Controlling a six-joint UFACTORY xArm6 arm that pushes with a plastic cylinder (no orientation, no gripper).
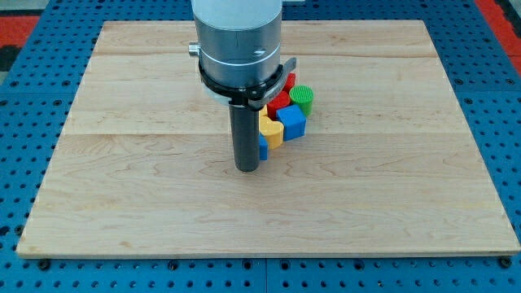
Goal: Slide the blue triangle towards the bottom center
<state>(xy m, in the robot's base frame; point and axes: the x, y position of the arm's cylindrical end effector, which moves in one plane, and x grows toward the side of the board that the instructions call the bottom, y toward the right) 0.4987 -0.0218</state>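
Observation:
My tip [246, 168] rests on the wooden board [122, 163] just below the centre. A blue block [263, 149], mostly hidden behind the rod, touches the rod's right side; its shape cannot be made out. It is likely the blue triangle. Right of it lie a yellow block [271, 130] and a blue cube [294, 122].
A red block [279, 102] and a green ribbed cylinder [302, 98] sit at the top of the same cluster, with an orange piece [286, 81] partly under the arm's grey body [238, 41]. The board lies on a blue pegboard [24, 122].

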